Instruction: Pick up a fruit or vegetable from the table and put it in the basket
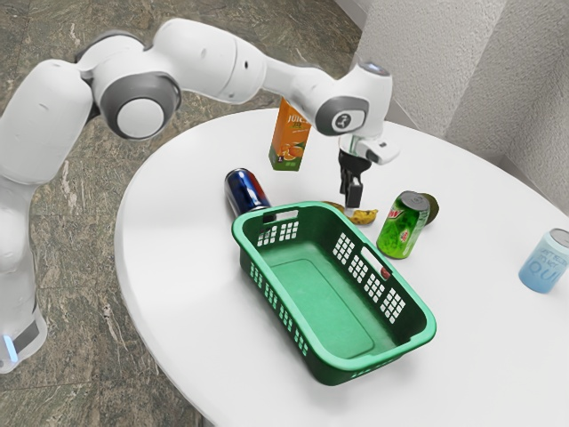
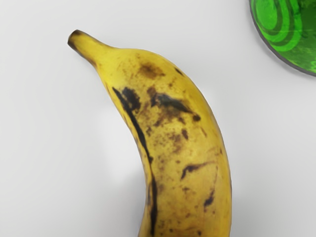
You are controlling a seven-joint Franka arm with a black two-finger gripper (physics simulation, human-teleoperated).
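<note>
The blue can (image 1: 245, 190) and green basket (image 1: 324, 307) were on the table (image 1: 173, 231). The gripper (image 1: 353, 194) was over the banana (image 1: 364, 216), which lay near the basket, but I couldn't tell if it was open. Then came the green can (image 1: 403, 228).

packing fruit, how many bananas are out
1: the banana lies on the table, near the green can and beside the basket. The basket could be hiding more behind it.

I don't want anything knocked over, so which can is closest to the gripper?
The green can; the dark blue one and pale blue one are farther off.
</note>
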